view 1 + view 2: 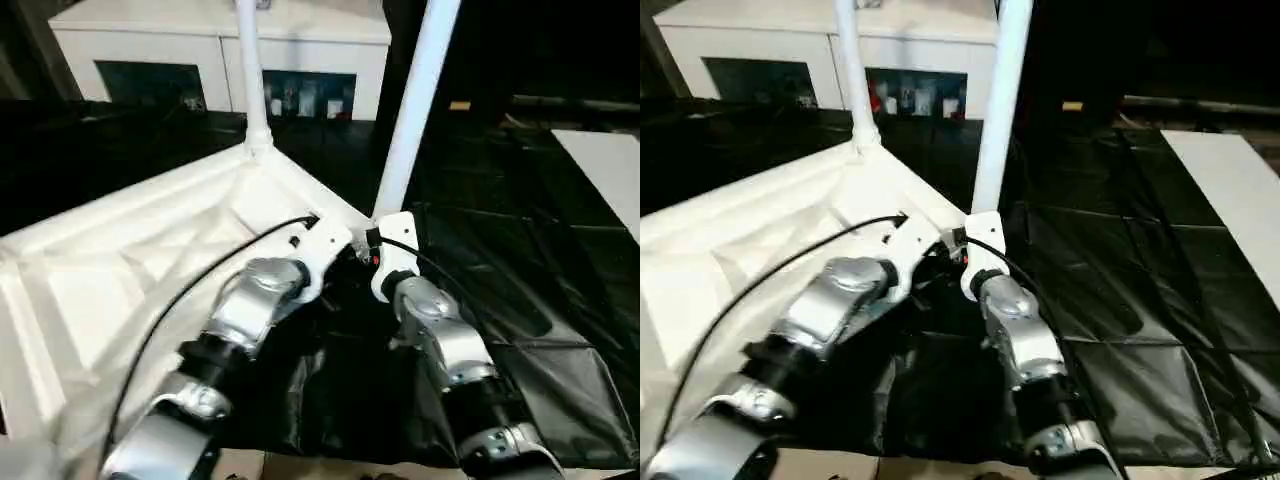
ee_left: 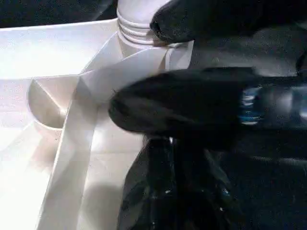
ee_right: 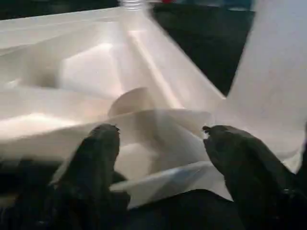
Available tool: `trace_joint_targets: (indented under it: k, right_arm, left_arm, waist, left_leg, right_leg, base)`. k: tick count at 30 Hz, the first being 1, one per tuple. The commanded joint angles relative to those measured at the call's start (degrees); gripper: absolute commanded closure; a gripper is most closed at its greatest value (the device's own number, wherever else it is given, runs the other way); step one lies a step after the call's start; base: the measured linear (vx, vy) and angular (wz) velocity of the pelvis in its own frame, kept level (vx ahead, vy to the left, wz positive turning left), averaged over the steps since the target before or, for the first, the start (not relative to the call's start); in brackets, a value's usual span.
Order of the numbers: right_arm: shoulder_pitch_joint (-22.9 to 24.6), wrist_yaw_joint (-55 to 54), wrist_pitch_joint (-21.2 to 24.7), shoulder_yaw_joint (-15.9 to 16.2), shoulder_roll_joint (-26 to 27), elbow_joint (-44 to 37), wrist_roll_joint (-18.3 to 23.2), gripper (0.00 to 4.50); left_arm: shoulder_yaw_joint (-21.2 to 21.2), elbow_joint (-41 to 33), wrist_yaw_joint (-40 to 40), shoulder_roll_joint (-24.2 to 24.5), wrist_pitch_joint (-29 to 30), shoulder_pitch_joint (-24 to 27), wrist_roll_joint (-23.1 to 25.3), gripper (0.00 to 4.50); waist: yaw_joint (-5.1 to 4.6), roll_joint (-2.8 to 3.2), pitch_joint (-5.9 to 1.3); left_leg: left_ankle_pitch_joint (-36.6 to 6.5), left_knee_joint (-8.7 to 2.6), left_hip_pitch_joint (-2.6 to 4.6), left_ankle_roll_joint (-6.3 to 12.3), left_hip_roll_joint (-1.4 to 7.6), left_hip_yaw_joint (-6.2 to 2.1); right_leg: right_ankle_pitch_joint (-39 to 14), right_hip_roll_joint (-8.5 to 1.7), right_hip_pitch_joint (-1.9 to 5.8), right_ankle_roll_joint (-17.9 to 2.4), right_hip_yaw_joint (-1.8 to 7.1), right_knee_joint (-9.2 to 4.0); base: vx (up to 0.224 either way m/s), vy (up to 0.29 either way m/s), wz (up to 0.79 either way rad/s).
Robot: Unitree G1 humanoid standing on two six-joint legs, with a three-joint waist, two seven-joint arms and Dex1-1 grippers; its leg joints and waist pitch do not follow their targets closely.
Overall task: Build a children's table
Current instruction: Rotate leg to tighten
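Nearest you, both silver forearms reach forward over the black sheet (image 1: 520, 300) to the near corner of the upturned table top (image 1: 110, 270). Your left gripper (image 2: 158, 72) is pinched shut against that corner's rim. Your right gripper (image 3: 160, 139) has its fingers spread apart, with the corner between them. Just past it a leg (image 1: 415, 100) leans up from the corner. Farther off, a second leg (image 1: 252, 70) stands in its socket. Behind stands a white cabinet (image 1: 220, 40).

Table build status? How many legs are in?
Top lies underside up. One leg stands in the far corner socket. A second leg rises at the near corner by the right pincer, whose fingers are open; seating unclear. No empty socket shows.
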Motion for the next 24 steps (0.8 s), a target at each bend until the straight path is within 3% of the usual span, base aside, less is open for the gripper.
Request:
trace_joint_targets:
  k: [1, 6, 12, 15, 24]
  right_arm:
    - [0.06, 0.55, 0.49, -4.69, -5.11, -1.29, -0.35, 0.99]
    - [1.73, 10.59, -1.02, -3.68, -11.83, -5.08, 1.94, 0.99]
    - [5.60, 25.08, -1.49, -1.02, -21.64, -11.89, 3.84, 0.99]
    - [6.84, 29.26, -1.48, -0.70, -25.96, -13.96, 4.06, 0.99]
    - [7.00, 30.53, -1.64, -1.57, -29.69, -14.35, 4.25, 0.99]
  left_arm:
    - [-2.24, -4.94, -8.70, 2.01, -3.13, 1.49, -2.21, 4.50]
    - [-4.34, -8.32, -18.32, 7.45, -4.52, 3.57, -3.96, 4.50]
    - [-5.48, -9.26, -24.12, 13.15, -6.48, 4.39, -4.16, 4.50]
    - [-6.53, -9.79, -27.90, 16.19, -7.67, 4.60, -4.04, 4.50]
    - [-8.86, -10.41, -31.03, 19.34, -11.05, 5.61, -3.13, 4.50]
  waist:
    - [0.24, 0.18, -3.74]
    - [0.26, 0.31, -3.64]
    - [1.39, 0.10, -3.16]
    - [1.70, 0.13, -3.18]
    - [1.87, -0.08, -3.23]
  left_leg:
    - [-5.18, -3.50, 0.07, 5.21, 1.59, -0.21]
    - [-6.04, -3.45, 0.23, 4.94, 1.80, -0.08]
    - [-8.67, -3.51, 0.53, 4.41, 2.05, 0.10]
    - [-8.47, -3.52, 0.58, 4.09, 2.15, 0.05]
    - [-8.78, -3.33, 0.48, 3.25, 1.99, 0.03]
  right_leg:
    - [2.63, -3.23, 4.18, -14.34, 1.58, -2.46]
    - [2.56, -3.33, 4.23, -15.51, 1.63, -2.31]
    - [-3.78, -3.31, 3.82, -14.32, 1.75, -2.78]
    - [-4.26, -3.35, 3.79, -13.84, 1.74, -2.66]
    - [-6.61, -3.33, 3.71, -12.98, 1.76, -2.72]
  base:
    - [0.000, 0.000, 0.00]
    - [0.000, 0.000, 0.00]
    - [0.000, 0.000, 0.00]
    - [0.000, 0.000, 0.00]
    - [0.000, 0.000, 0.00]
